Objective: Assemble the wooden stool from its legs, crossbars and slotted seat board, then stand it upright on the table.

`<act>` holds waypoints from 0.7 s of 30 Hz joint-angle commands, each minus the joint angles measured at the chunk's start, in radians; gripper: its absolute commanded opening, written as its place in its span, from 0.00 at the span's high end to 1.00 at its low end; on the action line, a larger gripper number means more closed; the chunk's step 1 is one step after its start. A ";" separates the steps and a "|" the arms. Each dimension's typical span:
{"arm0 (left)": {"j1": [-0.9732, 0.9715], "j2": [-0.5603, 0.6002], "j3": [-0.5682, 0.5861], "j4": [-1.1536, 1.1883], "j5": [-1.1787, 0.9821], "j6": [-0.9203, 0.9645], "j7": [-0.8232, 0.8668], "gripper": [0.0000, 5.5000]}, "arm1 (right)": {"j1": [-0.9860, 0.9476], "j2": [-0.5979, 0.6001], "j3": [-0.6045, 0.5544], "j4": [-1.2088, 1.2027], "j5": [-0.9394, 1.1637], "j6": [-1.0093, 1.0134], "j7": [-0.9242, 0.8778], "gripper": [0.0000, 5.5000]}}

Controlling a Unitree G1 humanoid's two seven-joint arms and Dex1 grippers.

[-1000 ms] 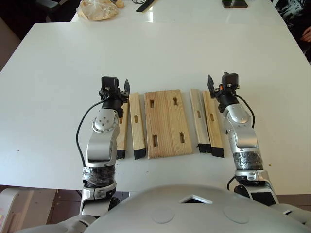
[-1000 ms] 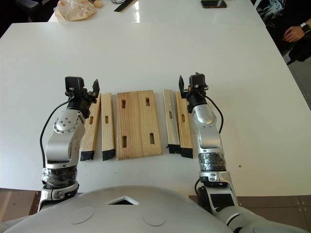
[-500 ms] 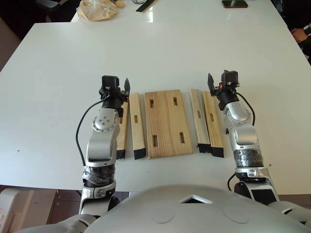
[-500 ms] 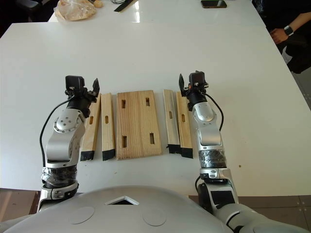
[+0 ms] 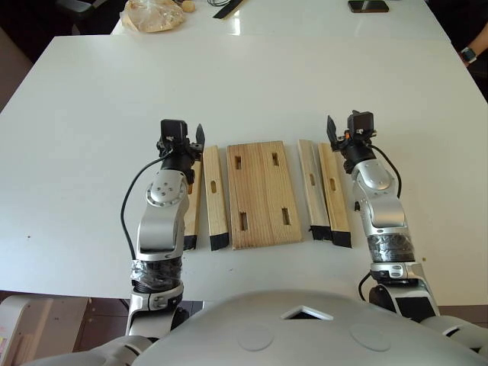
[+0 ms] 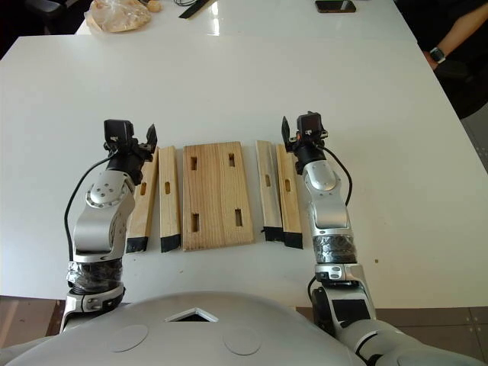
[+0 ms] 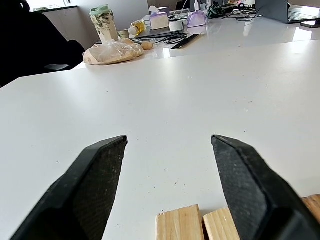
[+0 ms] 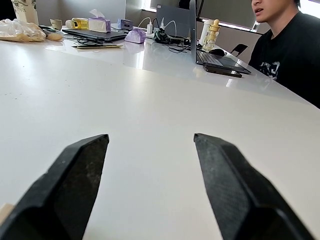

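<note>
The left gripper (image 7: 169, 139) has its black, matte, wedge-shaped fingers (image 7: 95, 185) spread wide with nothing between them, above the far ends of the two left legs (image 5: 216, 197). The right gripper (image 8: 150, 136) is just as wide and holds nothing, over the far end of the outer one of the two right legs (image 5: 334, 191). All four legs are pale, flat wooden slats, each with an oblong slot and a black near end, lying parallel. Between the pairs lies the seat board (image 5: 263, 194), a light-grained rectangular plank with four rectangular slots, flat on the glossy white tabletop (image 5: 267, 76). On a second table (image 5: 305, 19) beyond sit a crumpled plastic bag (image 5: 155, 15), a phone (image 5: 368, 6) and a laptop (image 8: 175, 17)
</note>
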 commanded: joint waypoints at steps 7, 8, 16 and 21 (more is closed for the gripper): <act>0.099 0.064 -0.002 -0.231 -0.008 0.210 -0.055 0.43 | 0.044 -0.003 -0.016 -0.043 -0.002 -0.001 -0.015 0.43; 0.127 0.088 -0.003 -0.283 -0.007 0.251 -0.073 0.43 | 0.059 0.000 -0.019 -0.052 -0.002 -0.002 -0.022 0.43; 0.329 0.238 0.114 -0.661 -0.086 0.591 -0.221 0.43 | 0.219 0.050 -0.036 -0.178 -0.015 0.009 -0.100 0.43; 0.507 0.255 0.237 -0.663 -0.152 0.632 -0.313 0.43 | 0.266 0.066 -0.058 -0.220 -0.013 0.007 -0.132 0.43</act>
